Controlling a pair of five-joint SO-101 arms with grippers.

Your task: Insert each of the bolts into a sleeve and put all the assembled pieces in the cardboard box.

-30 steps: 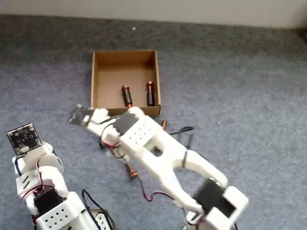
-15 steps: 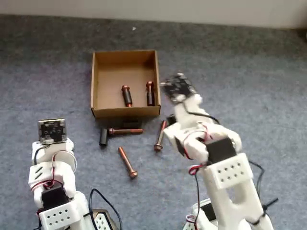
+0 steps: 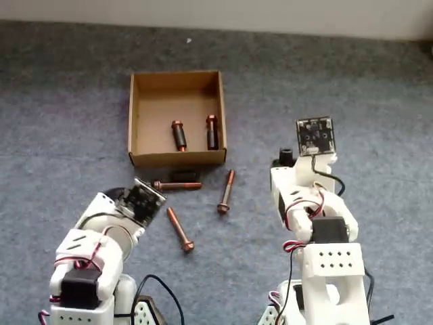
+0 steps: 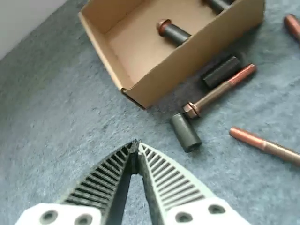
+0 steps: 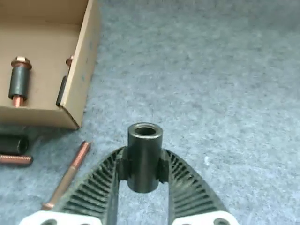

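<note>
The cardboard box [image 3: 134, 115] holds two bolts in sleeves [image 3: 179, 135] [image 3: 212, 132]. My right gripper [image 5: 143, 154] is shut on an upright black sleeve [image 5: 144, 140], held above the carpet right of the box [image 5: 80, 70]; in the high view that sleeve [image 3: 286, 157] is at the arm's front. My left gripper [image 4: 136, 147] is shut and holds nothing. It hovers close to a loose sleeve [image 4: 186, 132] in front of the box [image 4: 187, 56]. Three copper bolts [image 3: 177, 185] [image 3: 226, 191] [image 3: 180, 229] lie loose on the carpet, with another sleeve [image 3: 184, 176] against the box front.
Grey carpet [image 3: 352, 81] covers the whole table, with free room right of the box and behind it. Red and black cables hang at both arm bases.
My right arm swung from the box's front left corner across to the right side. My left wrist leaned forward and right toward the loose sleeve and bolts.
</note>
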